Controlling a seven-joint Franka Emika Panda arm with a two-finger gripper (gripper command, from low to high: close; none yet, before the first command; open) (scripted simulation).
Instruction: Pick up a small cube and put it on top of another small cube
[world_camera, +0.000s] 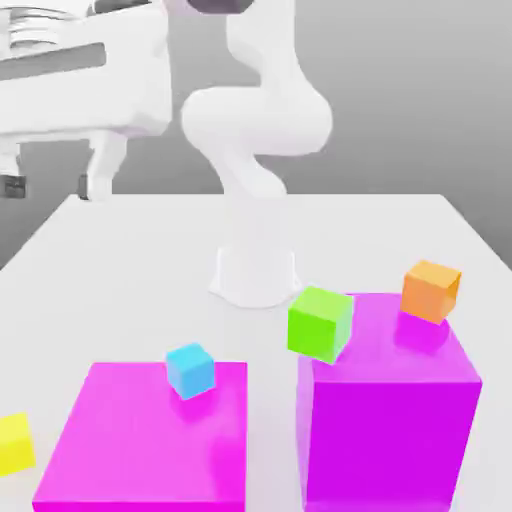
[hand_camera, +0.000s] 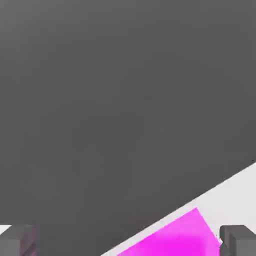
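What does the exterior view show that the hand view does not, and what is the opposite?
Exterior view: the yellow cube; the light blue cube on the flat magenta block; the lime green cube and the orange cube on the tall magenta block; the arm's base.

Hand view: a dark grey expanse beyond the pale surface's straight edge.

Both: that surface, something magenta (in the hand view, which block I cannot tell), and the pincer, open.
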